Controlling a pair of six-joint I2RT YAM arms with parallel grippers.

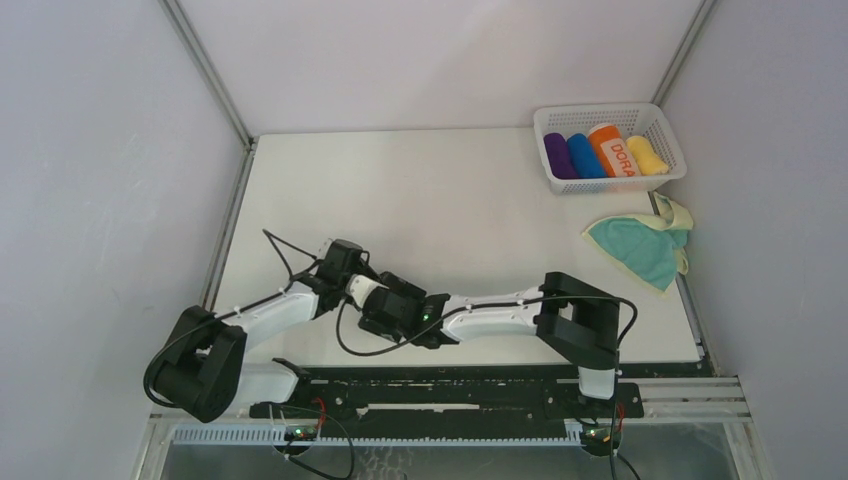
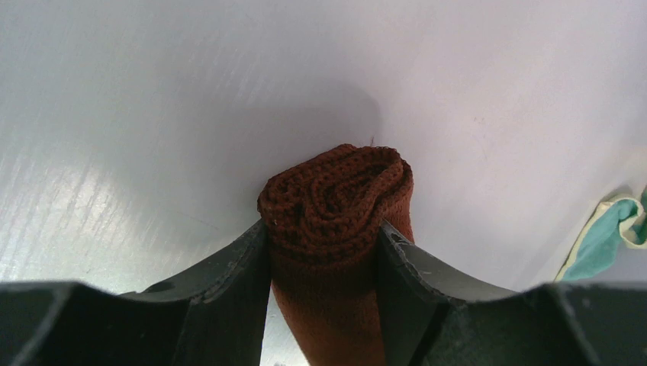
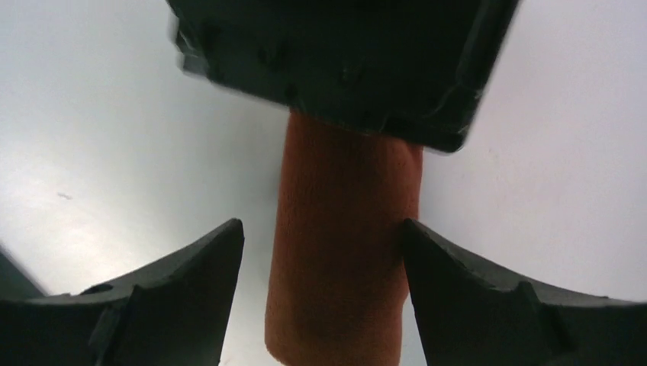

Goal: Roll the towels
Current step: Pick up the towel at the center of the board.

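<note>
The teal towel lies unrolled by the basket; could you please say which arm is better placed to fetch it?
Right, probably: the right fingers stand open around the rust-brown roll, and the teal towel lies on that side. The left fingers clamp the roll.

Rolled rust-brown towel point(image 3: 339, 259) running from centre to 6 o'clock over pale tabletop point(image 3: 107, 137), far end hidden under black housing point(image 3: 343, 53) at 12 o'clock, right gripper point(image 3: 320, 229) spread wide, dark fingers point(image 3: 183, 282) at 7 and 5 o'clock, first clear of roll, second just beside it
</note>
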